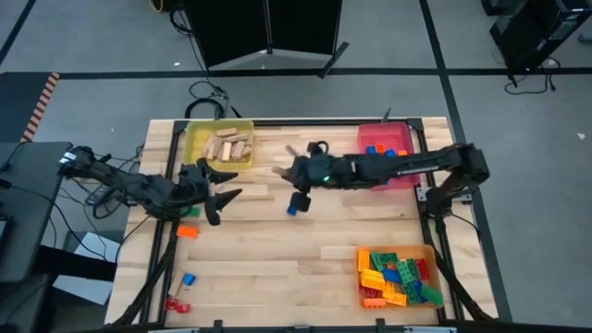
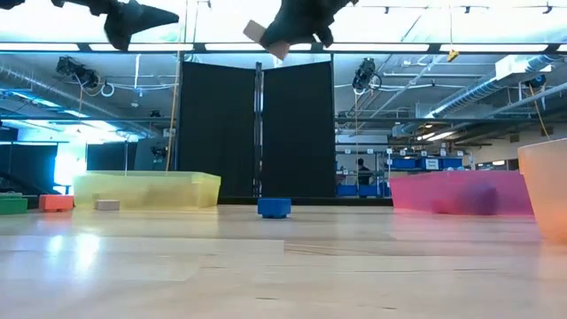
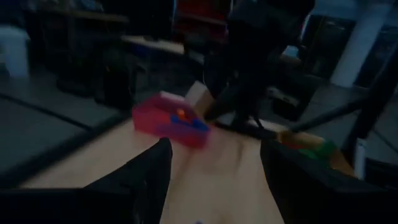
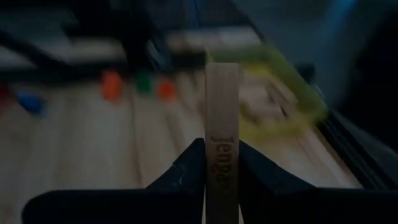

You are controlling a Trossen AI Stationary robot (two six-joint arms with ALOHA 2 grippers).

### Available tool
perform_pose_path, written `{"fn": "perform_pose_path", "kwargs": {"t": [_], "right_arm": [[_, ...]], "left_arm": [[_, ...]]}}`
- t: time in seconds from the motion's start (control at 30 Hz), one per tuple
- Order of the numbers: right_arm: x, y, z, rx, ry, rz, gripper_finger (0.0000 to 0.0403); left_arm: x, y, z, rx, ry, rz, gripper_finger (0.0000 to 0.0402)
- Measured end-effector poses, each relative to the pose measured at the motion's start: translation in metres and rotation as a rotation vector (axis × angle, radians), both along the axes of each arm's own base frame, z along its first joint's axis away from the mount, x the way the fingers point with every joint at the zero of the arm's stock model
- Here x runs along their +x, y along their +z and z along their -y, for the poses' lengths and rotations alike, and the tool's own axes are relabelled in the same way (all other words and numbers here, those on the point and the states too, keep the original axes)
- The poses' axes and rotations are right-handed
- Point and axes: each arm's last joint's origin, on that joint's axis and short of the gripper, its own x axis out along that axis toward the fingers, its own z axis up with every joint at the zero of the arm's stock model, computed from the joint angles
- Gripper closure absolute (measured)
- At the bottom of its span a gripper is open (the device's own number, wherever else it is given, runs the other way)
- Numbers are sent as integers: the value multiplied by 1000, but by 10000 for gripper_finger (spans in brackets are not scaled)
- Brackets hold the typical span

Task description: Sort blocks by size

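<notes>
My right gripper [image 1: 289, 172] hangs high over the table's middle, shut on a tan wooden block [image 4: 222, 118] that sticks out toward the yellow tray [image 1: 219, 143]. In the low view the block [image 2: 257, 34] shows at the top, well above the table. A blue brick [image 1: 296, 204] rests on the table below the gripper. My left gripper [image 1: 218, 197] is open and raised at the table's left, with nothing between its fingers [image 3: 149, 177]. Green [image 1: 190, 213] and orange [image 1: 188, 231] bricks lie flat near it. My right gripper pinches the wooden block's near end [image 4: 221, 171] between its two fingers, one on each long side face. The block lies along the fingers and juts well past their tips. It is lifted clear of the table, its free end toward the yellow tray.
The yellow tray holds several wooden blocks. A red tray [image 1: 407, 139] at the far right holds blue and orange bricks. An orange tray [image 1: 359, 268] at the near right is full of mixed bricks. A blue brick [image 1: 188, 277] and a red one [image 1: 176, 303] lie near the front left corner.
</notes>
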Motion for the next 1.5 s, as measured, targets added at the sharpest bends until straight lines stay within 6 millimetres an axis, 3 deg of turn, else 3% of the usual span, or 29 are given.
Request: {"fn": "perform_pose_path", "kwargs": {"t": [0.2,0.33,0.5,0.77,1.23,1.37,1.5], "right_arm": [[-9,-5,37,32,110,401,331],[-12,-5,55,46,214,517,328],[-15,-5,71,60,274,513,328],[-16,-5,78,53,288,515,328],[-18,-7,85,57,269,494,328],[-18,-7,86,59,268,493,327],[-18,-8,87,62,265,483,327]], "left_arm": [[19,5,-13,23,210,74,150],[33,2,-26,30,253,82,150],[49,2,-42,-48,223,182,150],[69,1,-66,-61,126,308,150],[127,23,-97,28,-27,215,175],[135,26,-103,28,-26,193,211],[138,25,-107,31,-23,185,294]]}}
